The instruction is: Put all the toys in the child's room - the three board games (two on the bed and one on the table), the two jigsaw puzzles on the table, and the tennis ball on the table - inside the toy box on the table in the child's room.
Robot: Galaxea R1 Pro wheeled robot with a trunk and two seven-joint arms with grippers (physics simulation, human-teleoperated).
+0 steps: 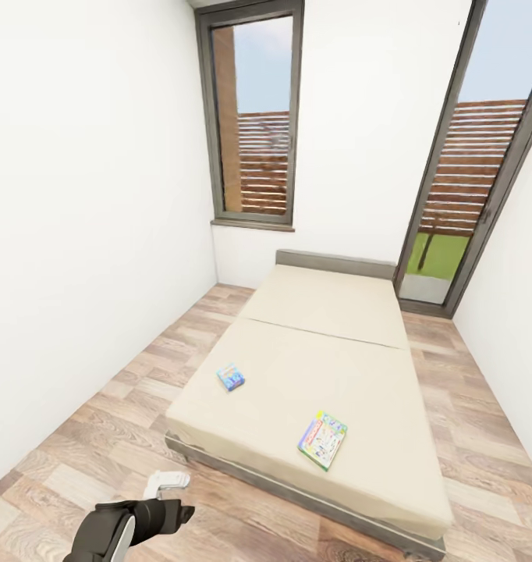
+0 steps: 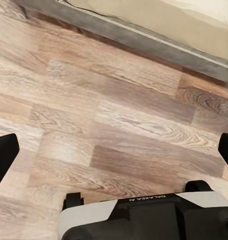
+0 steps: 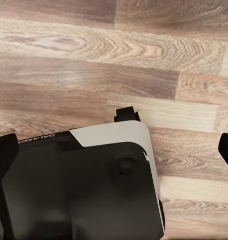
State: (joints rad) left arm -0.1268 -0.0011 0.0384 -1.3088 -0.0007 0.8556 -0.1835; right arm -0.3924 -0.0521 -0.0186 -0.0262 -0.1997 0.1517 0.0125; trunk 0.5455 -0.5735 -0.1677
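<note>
You are looking from the head camera into a narrow white-walled room with a wood-plank floor [image 1: 102,437]. At the lower left of this view your left arm [image 1: 118,527] reaches in, dark with a white piece near its end; you cannot tell from here how its gripper stands. In the left wrist view the left gripper [image 2: 114,150] hangs over bare floor, released, its two dark fingertips [image 2: 3,152] spread to opposite sides with nothing between them, the robot's white and black base [image 2: 149,217] below it and the grey bed frame [image 2: 144,42] beyond. A low bed [image 1: 328,343] with a beige mattress fills the middle of the room, its grey headboard [image 1: 336,264] against the far wall. Two board games lie on the mattress, well apart. The small blue board game [image 1: 231,377] lies flat near the bed's left edge, toward the foot. The larger green board game [image 1: 322,439] lies flat to its right, close to the foot edge, slightly turned. Behind the bed stand two tall windows: one [image 1: 254,117] left of centre, one [image 1: 484,156] at the right, both showing a slatted wooden fence. In the right wrist view the right gripper [image 3: 116,150] is likewise released over the floor, fingertips [image 3: 6,150] wide apart, holding nothing, above the robot's base [image 3: 93,190].
</note>
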